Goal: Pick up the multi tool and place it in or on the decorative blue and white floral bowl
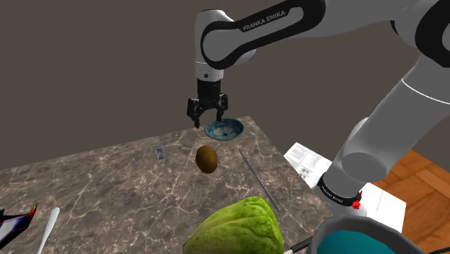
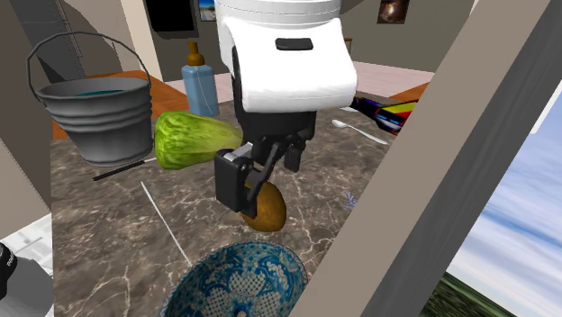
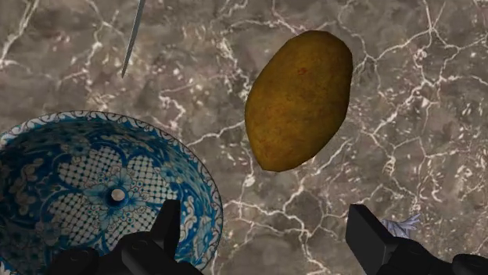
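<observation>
Under your gripper [image 3: 266, 226] you have a polished, veined marble table [image 3: 407, 94], a glossy glazed bowl [image 3: 70, 156] and a matt, rough-skinned potato [image 3: 301, 98].

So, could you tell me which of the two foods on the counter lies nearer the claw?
The brown oval one, beside the patterned bowl, almost under the claw; the green lettuce lies farther off, next to the grey bucket.

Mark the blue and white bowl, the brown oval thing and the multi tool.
Blue and white bowl [image 3: 70, 168]: wrist view, patterned inner wall.
Brown oval thing [image 3: 299, 100]: wrist view, middle of its skin.
Multi tool [image 1: 159, 152]: shoulder view, its small body.
</observation>
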You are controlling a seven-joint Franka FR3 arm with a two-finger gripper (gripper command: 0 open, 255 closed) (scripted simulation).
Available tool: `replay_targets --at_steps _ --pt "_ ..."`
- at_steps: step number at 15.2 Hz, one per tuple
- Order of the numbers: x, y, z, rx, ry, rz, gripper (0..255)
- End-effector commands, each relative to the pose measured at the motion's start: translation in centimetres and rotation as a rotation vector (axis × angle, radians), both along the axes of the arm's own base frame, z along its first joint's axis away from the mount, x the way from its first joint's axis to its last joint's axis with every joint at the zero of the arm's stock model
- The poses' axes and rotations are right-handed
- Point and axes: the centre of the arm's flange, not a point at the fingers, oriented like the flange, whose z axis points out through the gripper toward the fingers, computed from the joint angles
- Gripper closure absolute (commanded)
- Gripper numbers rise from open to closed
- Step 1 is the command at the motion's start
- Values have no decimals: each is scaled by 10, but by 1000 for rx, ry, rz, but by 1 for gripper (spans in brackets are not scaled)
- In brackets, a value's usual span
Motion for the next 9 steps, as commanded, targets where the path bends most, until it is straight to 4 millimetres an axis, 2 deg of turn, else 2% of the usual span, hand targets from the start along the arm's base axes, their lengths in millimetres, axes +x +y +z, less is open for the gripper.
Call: replay_targets --at_steps 1,9 --pt "18 17 -9 10 1 -13 0" --pt "84 83 -47 46 4 -57 0"
